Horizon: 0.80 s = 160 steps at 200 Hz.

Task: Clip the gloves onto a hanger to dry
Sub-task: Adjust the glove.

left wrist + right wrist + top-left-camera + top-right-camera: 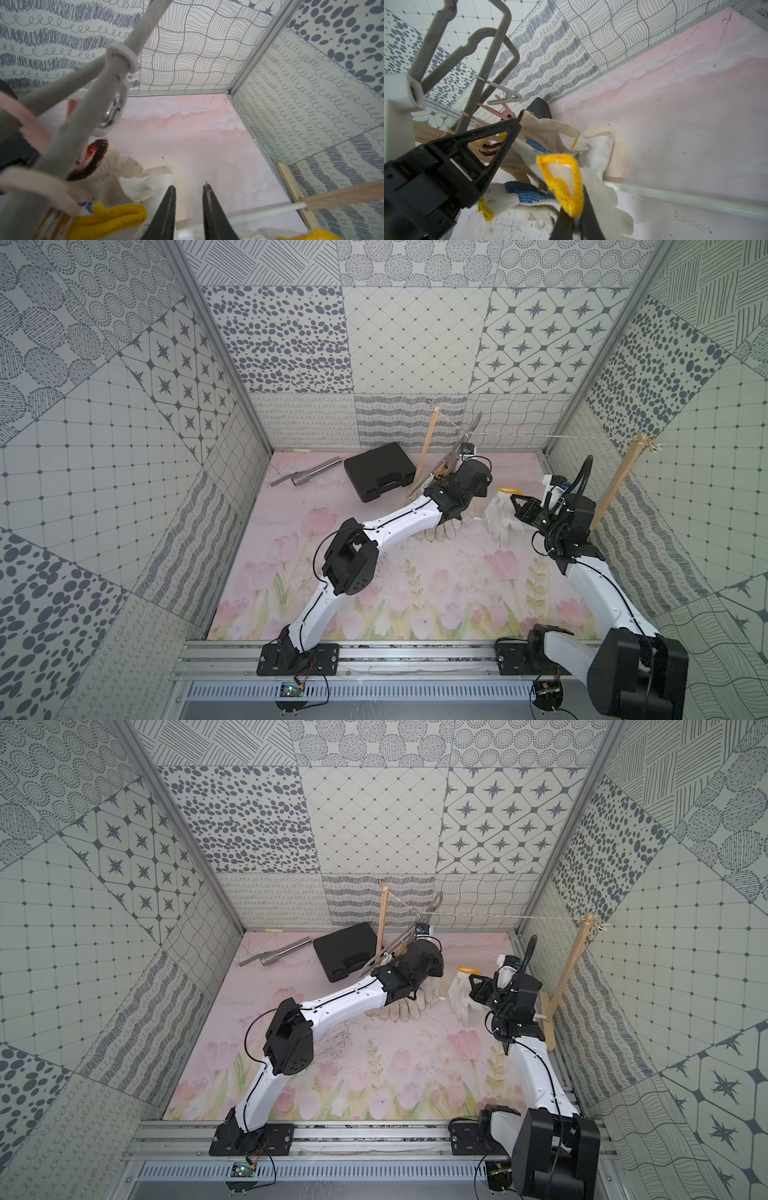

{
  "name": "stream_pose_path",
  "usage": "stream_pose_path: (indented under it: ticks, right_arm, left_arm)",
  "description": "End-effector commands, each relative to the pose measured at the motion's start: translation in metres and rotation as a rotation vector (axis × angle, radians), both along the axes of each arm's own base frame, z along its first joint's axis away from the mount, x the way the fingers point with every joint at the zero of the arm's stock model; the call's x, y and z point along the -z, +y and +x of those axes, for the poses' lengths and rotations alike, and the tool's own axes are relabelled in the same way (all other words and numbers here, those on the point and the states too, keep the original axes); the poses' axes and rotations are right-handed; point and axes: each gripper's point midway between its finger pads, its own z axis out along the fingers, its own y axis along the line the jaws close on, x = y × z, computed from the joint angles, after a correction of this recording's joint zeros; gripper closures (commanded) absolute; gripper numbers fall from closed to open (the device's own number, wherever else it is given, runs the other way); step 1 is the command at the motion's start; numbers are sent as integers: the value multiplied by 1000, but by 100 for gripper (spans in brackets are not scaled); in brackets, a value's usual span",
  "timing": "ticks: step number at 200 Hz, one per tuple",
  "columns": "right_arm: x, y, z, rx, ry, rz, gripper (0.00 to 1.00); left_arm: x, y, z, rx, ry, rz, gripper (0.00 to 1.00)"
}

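The grey hanger [451, 458] [483, 68] hangs tilted from the string, with a white peg [506, 96] and pink pegs [35, 128] on it. Under it lies a pile of gloves [440, 533] [399, 1009]: cream ones, a blue-dotted one [527, 195], and one with a dark red cuff [112, 166]. My left gripper [189, 186] is open and holds nothing, just above the pile beside the hanger. My right gripper [517, 506] [576, 220] is shut on a white glove [500, 514] just below its yellow cuff [562, 182], which it holds up to the right of the pile.
A black case [380, 470] and a metal tube [311, 475] lie at the back left. Two wooden posts [428, 448] [619, 485] carry the string [540, 437]. Their base has a white rod [249, 214] low across the floor. Patterned walls close in on three sides.
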Motion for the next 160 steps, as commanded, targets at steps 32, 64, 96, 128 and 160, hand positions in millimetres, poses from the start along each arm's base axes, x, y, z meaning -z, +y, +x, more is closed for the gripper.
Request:
stream_pose_path:
  ticks: [32, 64, 96, 128, 160]
  right_arm:
    - [-29, 45, 1, -211, -132, -70, 93]
    - [-34, 72, -9, -342, -170, -86, 95]
    - [-32, 78, -17, -376, -164, -87, 95]
    - [-29, 80, -21, -391, -151, -66, 96]
    - [-32, 90, -34, -469, -175, -50, 95]
  left_arm:
    - [-29, 56, 4, 91, -60, -56, 67]
    - [-42, 62, -23, 233, -105, -30, 57]
    - [-53, 59, -60, 398, -96, -56, 46]
    - [-62, 54, -82, 509, -49, -99, 38]
    - [-69, 52, -102, 593, -42, -121, 34]
